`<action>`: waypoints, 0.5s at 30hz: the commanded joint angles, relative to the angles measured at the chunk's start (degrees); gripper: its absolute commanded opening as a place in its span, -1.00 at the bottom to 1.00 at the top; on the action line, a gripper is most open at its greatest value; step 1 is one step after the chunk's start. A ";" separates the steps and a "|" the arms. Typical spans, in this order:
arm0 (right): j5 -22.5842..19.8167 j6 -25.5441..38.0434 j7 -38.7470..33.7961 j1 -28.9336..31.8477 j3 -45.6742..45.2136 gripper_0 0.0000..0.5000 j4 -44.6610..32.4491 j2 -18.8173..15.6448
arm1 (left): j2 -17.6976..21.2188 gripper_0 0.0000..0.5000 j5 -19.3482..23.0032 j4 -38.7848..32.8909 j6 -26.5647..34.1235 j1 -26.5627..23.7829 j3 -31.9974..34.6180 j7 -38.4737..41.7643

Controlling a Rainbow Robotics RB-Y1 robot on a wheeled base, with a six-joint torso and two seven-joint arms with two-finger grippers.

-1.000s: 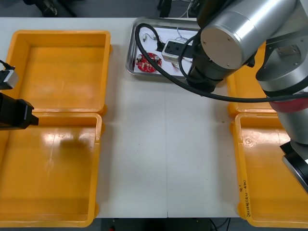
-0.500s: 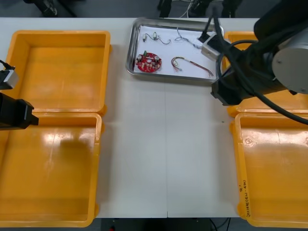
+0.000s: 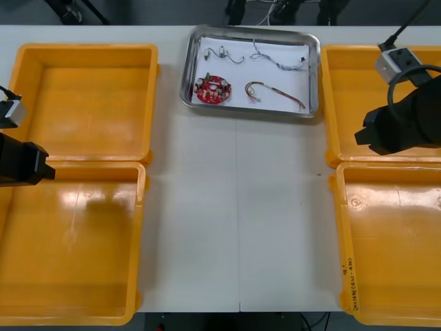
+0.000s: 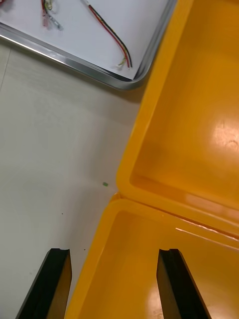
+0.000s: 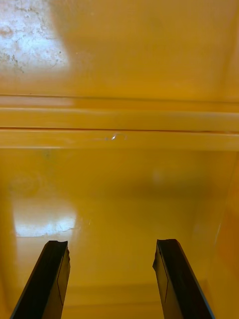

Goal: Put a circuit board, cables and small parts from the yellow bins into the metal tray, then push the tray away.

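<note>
The metal tray (image 3: 317,76), white inside, stands at the table's far middle. In it lie a round red circuit board (image 3: 213,88), a red and yellow cable (image 3: 274,92), a twisted blue and white cable (image 3: 275,58) and small metal parts (image 3: 227,54). My right arm (image 3: 400,127) hangs over the far right bin, to the right of the tray. In the right wrist view my right gripper (image 4: 114,254) is open and holds nothing, above the seam of the two right bins; the tray's corner (image 4: 144,75) and the cable (image 4: 107,30) lie beyond. My left gripper (image 5: 112,246) is open over the left bins.
Two yellow bins stand on the left, far (image 3: 86,103) and near (image 3: 69,248), and two on the right, far (image 3: 344,89) and near (image 3: 386,248); their floors look bare. My left arm (image 3: 21,162) sits at the left edge. Bare table (image 3: 234,207) runs between the bins.
My right arm has swung off the tray and back to the right, over the right bins, uncovering the tray. The left arm has not moved.
</note>
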 commanded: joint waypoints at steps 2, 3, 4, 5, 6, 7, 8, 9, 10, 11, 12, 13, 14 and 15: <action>-3.23 0.21 -1.48 3.52 -7.93 1.00 1.99 -4.18 | 1.12 1.00 0.44 -1.64 0.35 0.54 1.64 -5.43; -3.32 0.21 -1.39 3.78 -8.37 1.00 2.17 -4.35 | 1.12 1.00 0.44 -1.64 0.35 0.54 1.64 -5.43; -3.40 0.21 -1.31 4.31 -9.16 1.00 2.69 -4.70 | 1.12 1.00 0.44 -1.64 0.35 0.54 1.64 -5.43; -3.40 0.21 -1.31 4.66 -9.95 1.00 3.13 -5.06 | 1.12 1.00 0.44 -1.64 0.35 0.54 1.64 -5.43; -3.40 0.21 -1.31 4.75 -10.30 1.00 3.31 -5.23 | 1.12 1.00 0.44 -1.64 0.35 0.54 1.64 -5.43; -3.32 0.21 -1.22 4.93 -10.92 1.00 4.01 -5.32 | 1.12 1.00 0.44 -1.64 0.35 0.54 1.64 -5.43; -3.05 0.21 -1.04 4.93 -11.62 1.00 4.80 -5.41 | 1.12 1.00 0.44 -1.64 0.35 0.54 1.64 -5.43; -2.96 0.21 -0.95 4.84 -11.97 1.00 5.15 -5.41 | 1.12 1.00 0.44 -1.64 0.35 0.54 1.64 -5.43; -2.96 0.21 -0.87 4.93 -12.67 1.00 5.95 -5.41 | 1.12 1.00 0.44 -1.64 0.35 0.54 1.64 -5.43; -2.96 0.21 -0.60 5.02 -13.29 1.00 6.91 -5.41 | 1.12 1.00 0.44 -1.64 0.35 0.54 1.64 -5.43; -2.96 0.21 -0.52 5.10 -13.47 1.00 7.26 -5.41 | 1.12 1.00 0.44 -1.64 0.35 0.54 1.64 -5.43; -2.70 0.21 -0.16 5.19 -13.90 1.00 8.14 -5.41 | 1.12 1.00 0.44 -1.64 0.35 0.54 1.64 -5.43; -2.17 0.21 0.19 5.19 -14.26 1.00 8.85 -5.41 | 1.12 1.00 0.44 -1.64 0.35 0.54 1.64 -5.43; -1.91 0.21 0.28 5.19 -14.26 1.00 9.20 -5.41 | 1.12 1.00 0.44 -1.64 0.35 0.54 1.64 -5.43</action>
